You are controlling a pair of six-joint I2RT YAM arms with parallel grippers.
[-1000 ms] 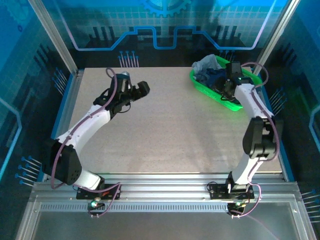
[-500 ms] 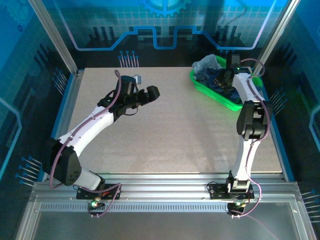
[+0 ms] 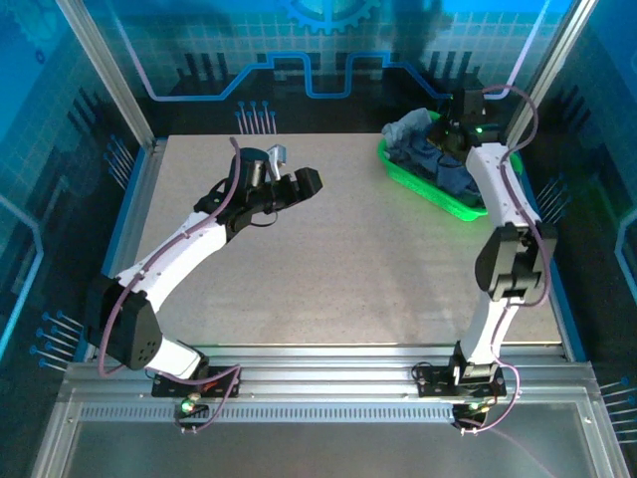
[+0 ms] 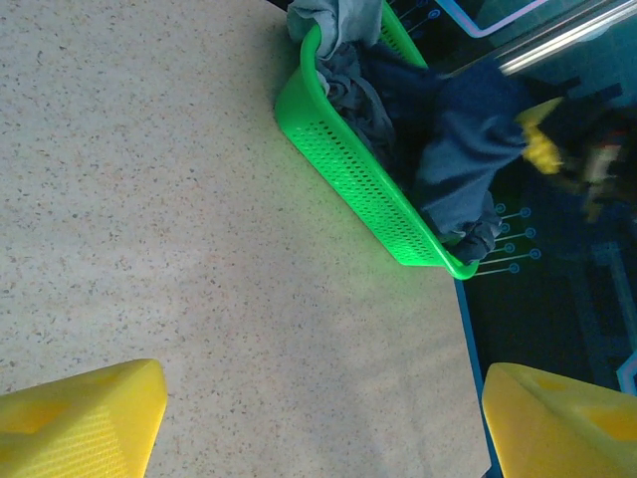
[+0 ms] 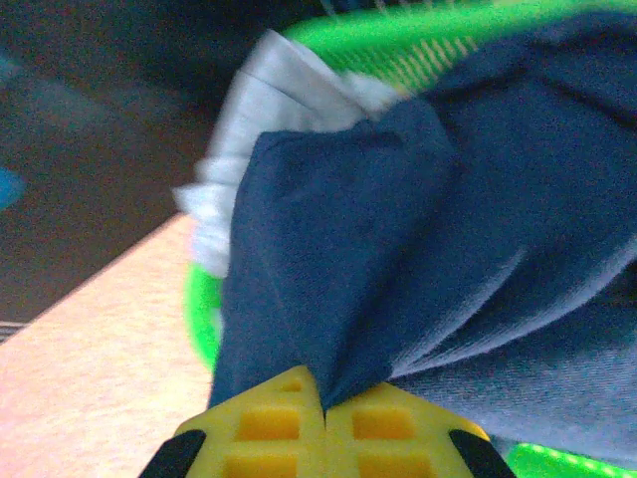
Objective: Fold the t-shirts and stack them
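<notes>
Speckled beige worktop inside a blue-lit enclosure.
The worktop (image 3: 328,259) is boxed by blue panels (image 3: 328,50) printed with grid and circuit lines, framed by slanting aluminium posts (image 3: 105,70); a slotted metal rail (image 3: 328,383) lines its near edge.

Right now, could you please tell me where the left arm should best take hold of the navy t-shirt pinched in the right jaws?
Probably the navy t-shirt's loose lower end, which droops at the green basket's end. Its top is bunched in the right jaws and the rest hangs in folds, so come in from the open table side.
</notes>
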